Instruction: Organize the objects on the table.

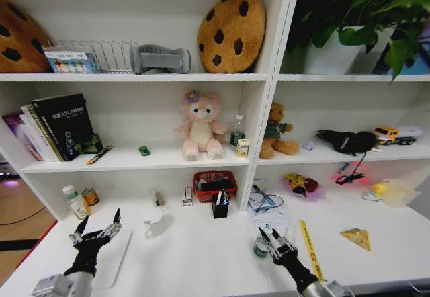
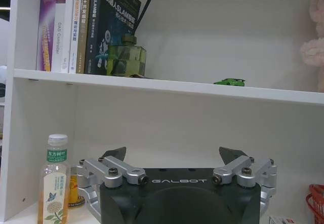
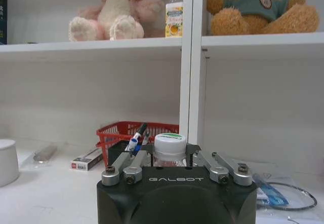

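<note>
The right hand [image 1: 269, 238] is low over the white desk [image 1: 201, 257], its fingers pinching a clear plastic bottle with a white cap; in the right wrist view the bottle [image 3: 169, 150] sits upright between the fingertips. Just beside it on the robot's right a yellow ruler [image 1: 309, 246] lies flat on the desk. Past the bottle stands a black pen holder [image 1: 220, 206] with blue and black pens [image 3: 135, 138] sticking out of it, and behind that a red basket [image 1: 215, 184] holding dark items that cannot be made out. The left hand [image 1: 99, 231] hovers over the desk's left part with its fingers spread wide and holding nothing; near it are a white mug [image 1: 155, 222] and a drink bottle [image 2: 53, 181]. A tiny green toy car [image 1: 144, 150] rests on the shelf [image 1: 127, 162] above.
</note>
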